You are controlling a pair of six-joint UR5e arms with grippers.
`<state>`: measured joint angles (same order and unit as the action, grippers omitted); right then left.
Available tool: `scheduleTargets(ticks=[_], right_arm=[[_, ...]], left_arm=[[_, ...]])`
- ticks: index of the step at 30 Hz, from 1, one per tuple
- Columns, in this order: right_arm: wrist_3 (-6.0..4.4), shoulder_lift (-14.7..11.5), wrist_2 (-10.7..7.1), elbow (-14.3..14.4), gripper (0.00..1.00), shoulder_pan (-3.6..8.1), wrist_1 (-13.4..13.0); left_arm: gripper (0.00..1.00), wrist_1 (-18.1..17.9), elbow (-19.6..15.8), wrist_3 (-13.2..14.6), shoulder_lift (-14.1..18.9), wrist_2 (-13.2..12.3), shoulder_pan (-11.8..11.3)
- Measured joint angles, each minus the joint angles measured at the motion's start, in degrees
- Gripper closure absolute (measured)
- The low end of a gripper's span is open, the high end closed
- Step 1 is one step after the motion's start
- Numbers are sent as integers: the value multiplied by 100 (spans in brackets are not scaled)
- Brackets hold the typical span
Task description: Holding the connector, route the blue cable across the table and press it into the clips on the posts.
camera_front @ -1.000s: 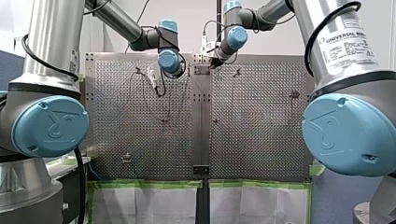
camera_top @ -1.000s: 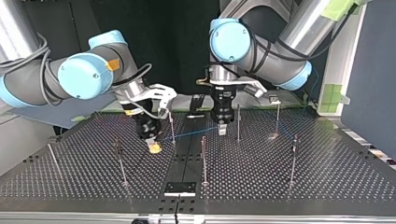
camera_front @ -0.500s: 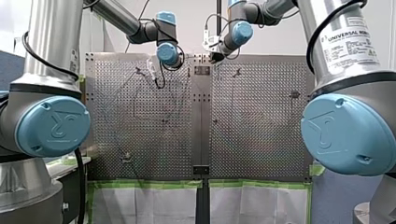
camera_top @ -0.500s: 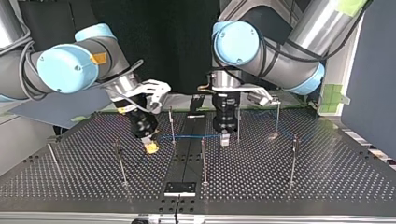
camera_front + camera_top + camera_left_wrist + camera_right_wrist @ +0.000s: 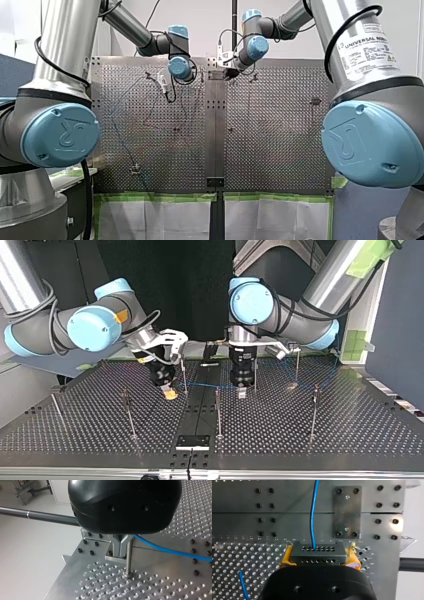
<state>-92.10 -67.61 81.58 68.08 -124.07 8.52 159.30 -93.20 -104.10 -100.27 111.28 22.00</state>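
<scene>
In the right wrist view my right gripper (image 5: pixel 320 559) has its yellow pads shut on a dark grey connector (image 5: pixel 317 551). The blue cable (image 5: pixel 312 515) leaves the connector and runs ahead over the table. In the top view that gripper (image 5: pixel 171 394) hangs left of a thin post (image 5: pixel 184 372). From it the cable (image 5: pixel 205 386) runs level to my left gripper (image 5: pixel 241 392). In the left wrist view the left gripper's metal fingers (image 5: pixel 117 547) are shut, and the cable (image 5: pixel 172 552) comes out beside them. A post (image 5: pixel 128 560) stands right against the fingers.
Several thin posts stand on the perforated table, among them one (image 5: pixel 217 410) near the middle, one (image 5: pixel 297 367) at the back right and one (image 5: pixel 314 412) further right. A small black plate (image 5: pixel 193 441) lies at the near edge. Beyond my left gripper the cable (image 5: pixel 327 380) trails toward the view's right.
The cable between the grippers went from slanted to level. My left gripper came lower and nearer the top view's camera. My right gripper shifted toward the post beside it.
</scene>
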Motion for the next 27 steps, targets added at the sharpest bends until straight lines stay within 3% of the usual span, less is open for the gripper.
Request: scheduleTargets(ticks=[8,16,27], right_arm=[[-20,78,-182,-64,100,128,-57],[-35,229,-235,-229,100,170,-65],[-46,322,-238,-395,100,276,-70]], left_arm=[[98,-81,20,12,-4,-332,-313],[98,-74,55,22,-114,-706,-339],[98,-151,268,106,-434,-632,-373]])
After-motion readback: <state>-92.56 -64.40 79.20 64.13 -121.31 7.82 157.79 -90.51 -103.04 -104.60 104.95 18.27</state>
